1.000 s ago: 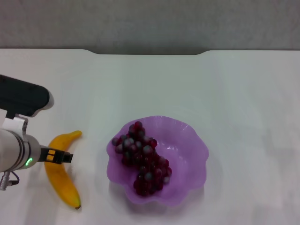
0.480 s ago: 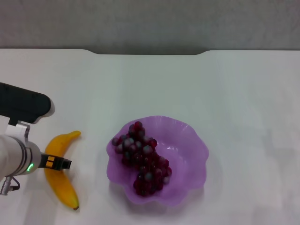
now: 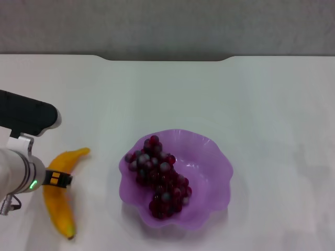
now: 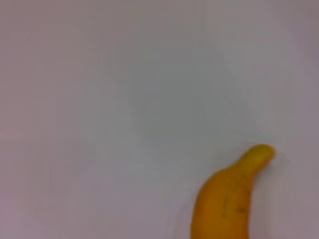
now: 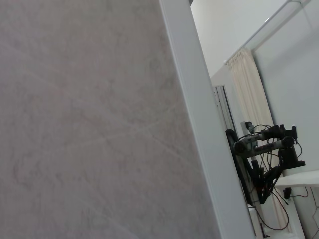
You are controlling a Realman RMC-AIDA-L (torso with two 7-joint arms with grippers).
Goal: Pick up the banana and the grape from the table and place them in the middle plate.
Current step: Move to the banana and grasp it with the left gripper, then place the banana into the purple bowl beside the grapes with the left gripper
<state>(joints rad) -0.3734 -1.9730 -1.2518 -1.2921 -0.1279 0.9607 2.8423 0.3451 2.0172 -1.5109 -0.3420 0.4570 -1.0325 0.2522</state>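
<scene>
The banana [image 3: 58, 206] lies on the white table [image 3: 209, 94] at the near left, left of the middle plate; one end of it shows in the left wrist view [image 4: 227, 199]. My left gripper [image 3: 56, 179] sits over the banana's middle, reaching in from the left edge and covering that part. The grape bunch [image 3: 159, 178] lies inside the purple scalloped middle plate [image 3: 217, 167], in its left half. My right gripper is out of view; its wrist camera shows a grey wall and, beyond it, another robot arm and a curtain.
The table's notched far edge [image 3: 167, 58] runs along the back. Bare white tabletop lies between the banana and the plate and to the plate's right and back.
My left arm has drawn a little left and toward the near edge. The banana's near tip has swung left with it; its far end stays about where it was. The plate and grapes have not moved.
</scene>
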